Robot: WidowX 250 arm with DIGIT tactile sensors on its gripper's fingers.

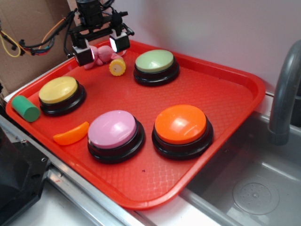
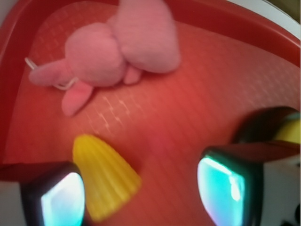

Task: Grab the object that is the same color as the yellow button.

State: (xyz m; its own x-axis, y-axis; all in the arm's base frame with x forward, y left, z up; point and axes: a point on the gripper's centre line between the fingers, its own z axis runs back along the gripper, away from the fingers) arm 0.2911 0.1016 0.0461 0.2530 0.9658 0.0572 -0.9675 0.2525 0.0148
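Small yellow toy (image 1: 117, 66) lay on its side on the red tray (image 1: 221, 89), near the tray's far rim, just left of the pale green button (image 1: 155, 66) and touching or just beside the pink plush toy (image 1: 101, 55). Wrist view: ribbed yellow body (image 2: 106, 181) close against the inner side of one fingertip pad (image 2: 59, 197), not centred in the gap; plush (image 2: 113, 54) beyond it. Gripper (image 1: 102, 48) hung over the plush, jaws spread apart, nothing held. Yellow button (image 1: 60, 94) sat well apart from the toy, toward the tray's left edge. Green cylinder (image 1: 25, 108) rested on the rim beside that button. Orange crescent slice (image 1: 71, 133), pink button (image 1: 115, 134) and orange button (image 1: 182, 129) occupied the near half of the tray.
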